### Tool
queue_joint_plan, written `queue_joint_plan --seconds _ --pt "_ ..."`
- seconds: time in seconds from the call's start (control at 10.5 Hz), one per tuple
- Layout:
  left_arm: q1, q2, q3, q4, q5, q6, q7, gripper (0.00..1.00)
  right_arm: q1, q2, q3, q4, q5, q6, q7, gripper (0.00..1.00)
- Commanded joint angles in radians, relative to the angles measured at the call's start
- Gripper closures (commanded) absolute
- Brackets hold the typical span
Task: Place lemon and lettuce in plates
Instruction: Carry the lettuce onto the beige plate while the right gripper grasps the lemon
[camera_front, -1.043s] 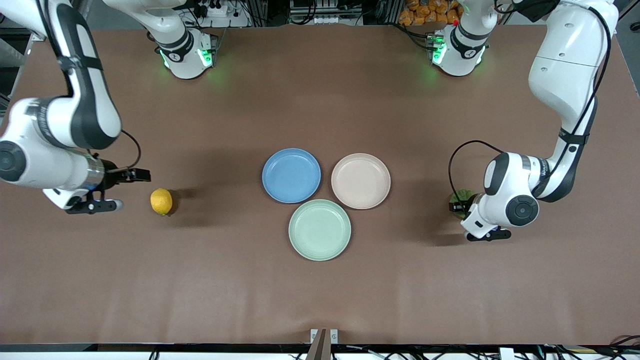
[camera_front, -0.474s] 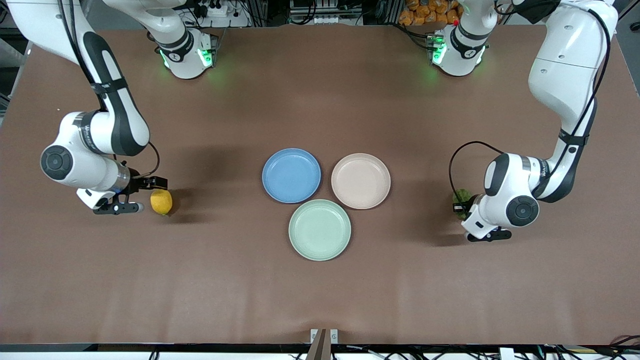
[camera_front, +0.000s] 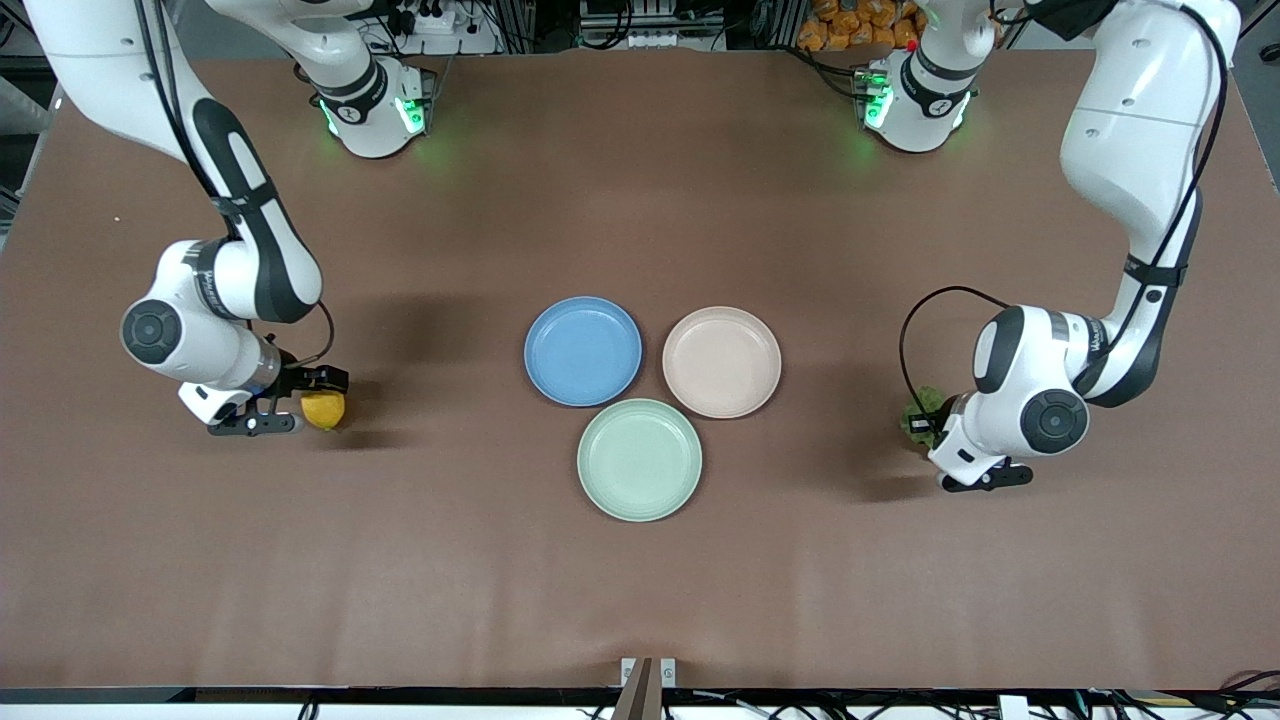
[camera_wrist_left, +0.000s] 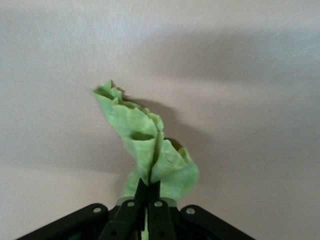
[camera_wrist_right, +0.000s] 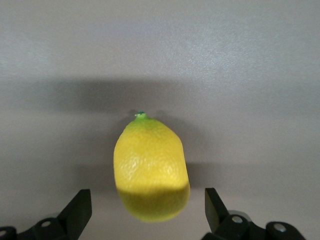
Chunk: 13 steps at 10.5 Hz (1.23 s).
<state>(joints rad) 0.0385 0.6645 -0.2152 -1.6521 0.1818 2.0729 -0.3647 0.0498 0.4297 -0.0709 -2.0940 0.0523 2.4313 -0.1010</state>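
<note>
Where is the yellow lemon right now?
The lemon sits on the table at the right arm's end, well away from the blue plate. The right gripper is open around it, a finger on each side.

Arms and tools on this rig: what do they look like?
Both arms have glossy white shells with black joint bands and round dark-grey joint caps. A black cable loops by each wrist. The bases glow green. The left tool and right tool are black, with two thin fingers.
</note>
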Motion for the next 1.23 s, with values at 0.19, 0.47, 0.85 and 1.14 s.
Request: queue_joint_plan --seconds 0.19,0.47,0.85,1.14 --pt "-0.069 -0.086 -0.047 0.032 -0.017 -0.094 -0.150 1.00 0.008 0.055 0.003 -0.023 0.007 0.109 0.012 0.00" --pt "-0.124 -0.079 -0.119 0.086 -0.062 -0.100 -0.302 1.00 0.016 0.072 0.003 -0.027 0.007 0.141 0.012 0.05" --pt "-0.276 -0.020 -0.121 0.155 -0.068 -0.091 -0.532 1.00 0.021 0.064 0.003 -0.020 0.006 0.111 0.004 0.91" --pt "-0.379 0.055 -0.107 0.152 -0.062 -0.077 -0.628 1.00 0.039 0.038 0.003 0.023 0.004 0.010 0.009 1.00"
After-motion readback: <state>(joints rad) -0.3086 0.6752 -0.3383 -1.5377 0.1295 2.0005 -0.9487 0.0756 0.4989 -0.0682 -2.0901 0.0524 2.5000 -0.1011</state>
